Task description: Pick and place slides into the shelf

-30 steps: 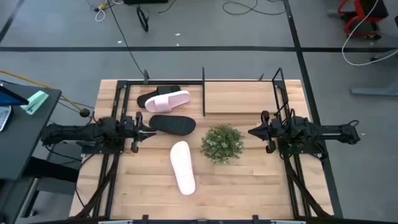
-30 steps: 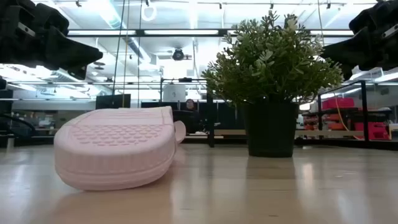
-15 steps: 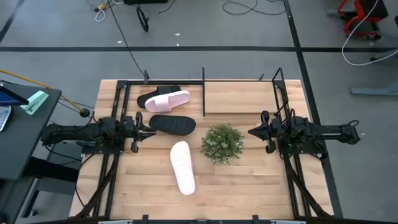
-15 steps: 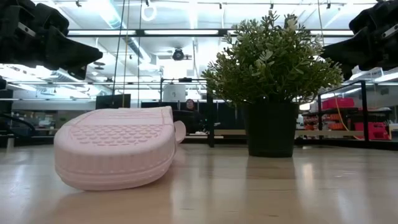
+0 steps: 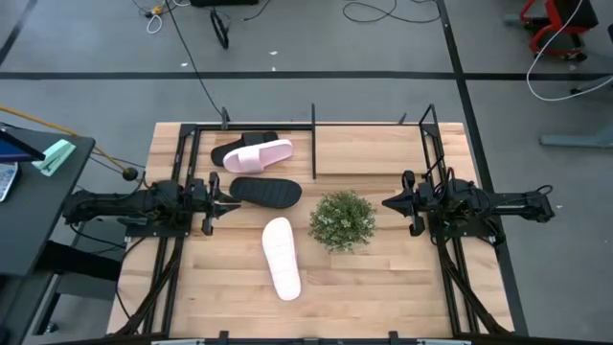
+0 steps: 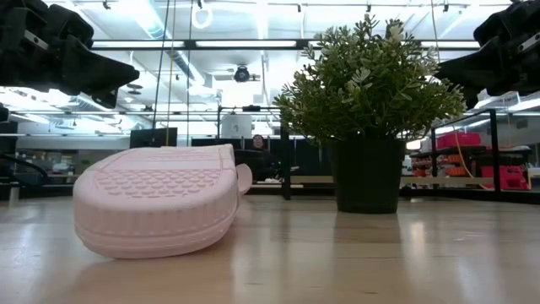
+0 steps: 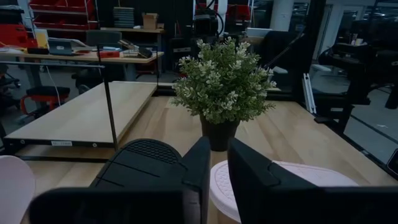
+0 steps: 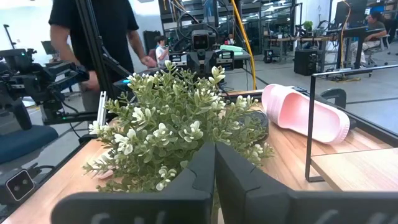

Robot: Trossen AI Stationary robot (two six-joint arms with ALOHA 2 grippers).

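The shelf stands along the table's far edge. In its left part a pink slide lies partly over a black slide. A second black slide lies sole up on the table just in front of my left gripper, whose fingers show a narrow gap. The other pink slide lies sole up nearer the near edge. My right gripper hovers right of the plant, shut.
A small green potted plant stands mid-table between the two grippers. The shelf's right part holds bare wood. A person stands beyond the table's left side. Open tabletop lies toward the near edge.
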